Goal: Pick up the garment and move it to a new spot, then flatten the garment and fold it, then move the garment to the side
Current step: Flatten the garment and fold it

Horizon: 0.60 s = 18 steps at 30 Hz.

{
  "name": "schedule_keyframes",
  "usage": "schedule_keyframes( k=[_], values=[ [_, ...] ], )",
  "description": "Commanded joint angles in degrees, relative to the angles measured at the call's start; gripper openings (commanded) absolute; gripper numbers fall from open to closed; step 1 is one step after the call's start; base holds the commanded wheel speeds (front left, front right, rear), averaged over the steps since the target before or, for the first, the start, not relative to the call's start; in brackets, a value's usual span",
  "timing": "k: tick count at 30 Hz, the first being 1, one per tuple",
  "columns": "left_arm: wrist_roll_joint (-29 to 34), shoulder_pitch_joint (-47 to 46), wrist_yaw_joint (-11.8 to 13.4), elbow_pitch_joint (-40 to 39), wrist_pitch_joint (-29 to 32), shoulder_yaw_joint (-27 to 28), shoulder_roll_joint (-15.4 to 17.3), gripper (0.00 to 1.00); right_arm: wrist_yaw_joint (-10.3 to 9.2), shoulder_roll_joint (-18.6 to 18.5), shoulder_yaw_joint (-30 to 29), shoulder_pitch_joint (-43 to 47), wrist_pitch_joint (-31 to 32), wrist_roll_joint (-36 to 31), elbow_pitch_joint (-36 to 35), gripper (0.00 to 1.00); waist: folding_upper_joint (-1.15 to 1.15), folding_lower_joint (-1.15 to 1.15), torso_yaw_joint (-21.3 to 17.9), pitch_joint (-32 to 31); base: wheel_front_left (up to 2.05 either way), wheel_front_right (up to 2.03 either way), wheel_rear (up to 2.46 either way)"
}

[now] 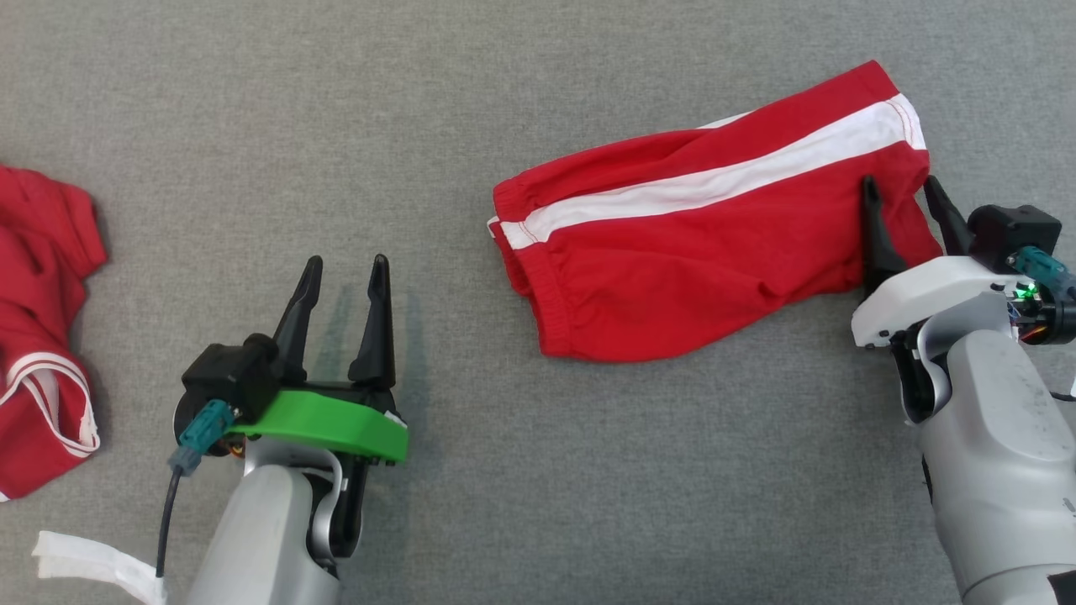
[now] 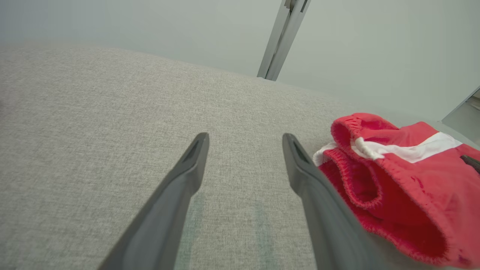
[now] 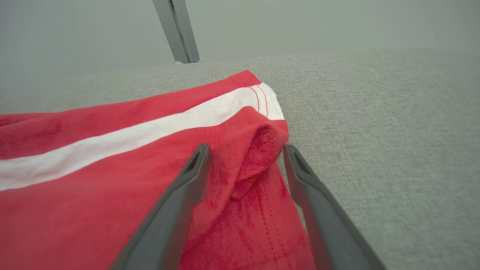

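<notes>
Grey cloth worktop under a pale wall. On its right half, red garment with white stripe, lying slightly rumpled. At its right hem, right end effector, jaws spread wide astride a cloth fold, gripping nothing. Well to the left, left end effector, likewise spread, empty, over bare worktop. Far left, another red cloth.
</notes>
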Motion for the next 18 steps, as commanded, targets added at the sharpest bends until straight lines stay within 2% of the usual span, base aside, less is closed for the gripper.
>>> schedule_keyframes(
  k=[1, 6, 7, 8, 9, 13, 18],
  values=[
    [0.6, 0.7, 0.1, -0.4, 0.0, 0.3, 0.1, 1.00, -0.08, -0.2, -0.3, -0.8, -0.1, -0.6, 1.3, 1.00, 0.00, 0.00, 0.2, 0.3, 0.00, 0.00, 0.00],
    [0.5, 1.3, 0.1, -0.7, 0.0, 0.4, 0.1, 1.00, -0.09, -0.3, -3.5, -2.0, 0.0, -1.9, 9.6, 1.00, 0.00, 0.00, 1.0, 0.5, 0.00, 0.00, 0.00],
    [0.5, 1.3, 0.1, -0.8, 0.0, 0.4, 0.1, 1.00, -0.10, -0.2, -4.3, -2.0, 0.2, -2.0, 11.0, 0.84, 0.00, 0.00, 1.2, 0.4, 0.00, 0.00, 0.00],
    [0.4, 1.3, 0.1, -0.7, 0.0, 0.4, 0.1, 1.00, -0.10, 0.1, -4.6, -2.0, 0.3, -1.8, 12.4, 0.25, 0.00, 0.00, 1.3, 0.3, 0.00, 0.00, 0.00],
    [0.4, 1.3, 0.1, -0.7, 0.0, 0.4, 0.1, 1.00, -0.10, 0.3, -4.8, -2.1, 0.4, -1.2, 13.3, 0.00, 0.00, 0.00, 1.3, 0.1, 0.00, 0.00, 0.00],
    [0.9, 2.1, 0.1, -0.2, 0.0, 0.7, 0.1, 1.00, -0.10, 0.7, -5.7, -1.3, 0.3, 1.0, 13.6, 0.00, 0.00, 0.00, 1.0, -1.3, 0.00, 0.00, 0.00],
    [1.1, 3.6, 0.1, 0.4, 0.0, 0.9, 0.1, 1.00, -0.10, -0.7, -7.5, 1.3, 0.0, 2.6, 9.0, 0.00, 0.00, 0.00, 0.4, -4.0, 0.00, 0.00, 0.00]
  ],
)
